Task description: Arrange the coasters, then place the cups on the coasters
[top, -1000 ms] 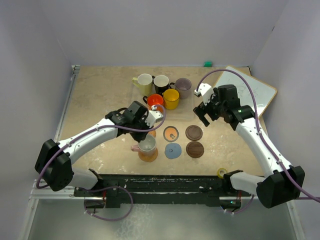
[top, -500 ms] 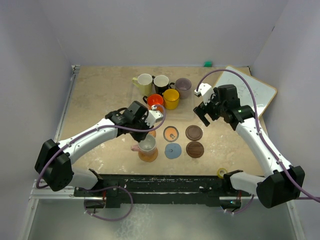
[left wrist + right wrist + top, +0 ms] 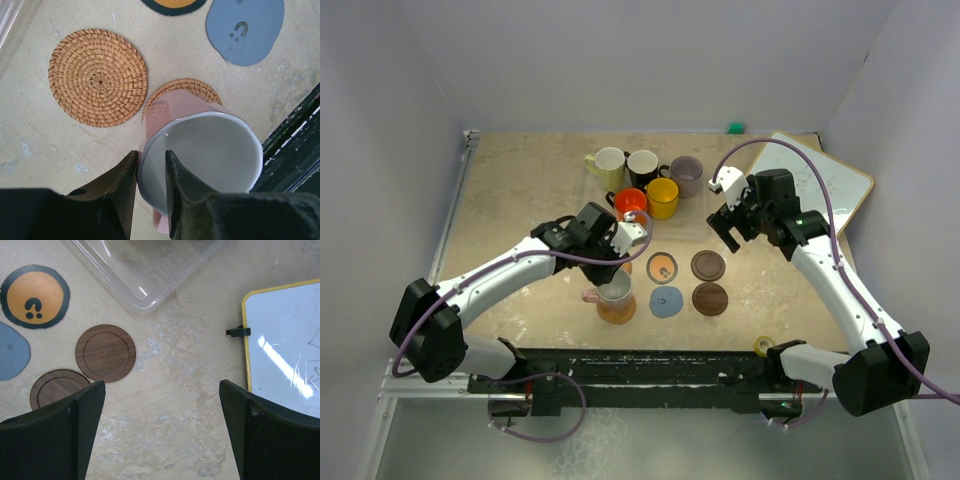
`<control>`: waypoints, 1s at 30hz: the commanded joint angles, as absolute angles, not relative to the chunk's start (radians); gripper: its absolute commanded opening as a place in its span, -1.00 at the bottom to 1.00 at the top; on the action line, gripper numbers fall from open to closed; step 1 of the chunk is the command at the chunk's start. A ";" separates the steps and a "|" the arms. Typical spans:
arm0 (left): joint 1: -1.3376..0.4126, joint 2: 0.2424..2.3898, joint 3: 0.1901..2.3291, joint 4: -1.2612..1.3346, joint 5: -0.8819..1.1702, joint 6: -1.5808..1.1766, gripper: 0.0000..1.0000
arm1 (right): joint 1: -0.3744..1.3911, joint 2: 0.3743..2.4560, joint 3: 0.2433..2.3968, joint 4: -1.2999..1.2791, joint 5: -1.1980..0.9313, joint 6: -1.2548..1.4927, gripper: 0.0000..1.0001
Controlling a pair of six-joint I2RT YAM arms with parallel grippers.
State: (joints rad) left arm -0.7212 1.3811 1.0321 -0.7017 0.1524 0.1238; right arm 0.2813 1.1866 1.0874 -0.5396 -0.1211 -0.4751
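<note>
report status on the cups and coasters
left claw slightly open astride pink mug rim; mug sits on woven coaster. right claw open, empty. five mugs wait in tray. nothing blocking.

The pink cup (image 3: 200, 165) hid most of the woven coaster (image 3: 182, 86) beneath it, and the view's upper edge cut off the blue-grey coaster (image 3: 245, 30).

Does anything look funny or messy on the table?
Nothing looks spilled or broken. The odd one out is a small yellow tape roll at the near edge of the table, on the right. It is neither a cup nor a coaster.
</note>
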 commanded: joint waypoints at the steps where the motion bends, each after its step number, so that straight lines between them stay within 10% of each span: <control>1: -0.729 1.358 1.101 -0.737 0.203 0.151 -0.44 | 0.282 1.188 1.086 -0.520 -0.110 -0.483 0.95; 11: -0.730 1.344 1.235 -0.813 0.215 0.185 0.10 | 0.282 1.183 1.094 -0.529 -0.126 -0.481 0.94; 30: -0.503 1.429 1.486 -0.663 0.178 0.247 0.34 | 0.282 1.123 1.116 -0.554 -0.187 -0.465 0.95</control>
State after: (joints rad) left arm -0.5835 1.3808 1.3972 -0.7345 0.1345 0.2119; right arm 0.2813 1.1633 1.0878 -0.5461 -0.1493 -0.4736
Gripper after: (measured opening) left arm 0.667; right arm 0.974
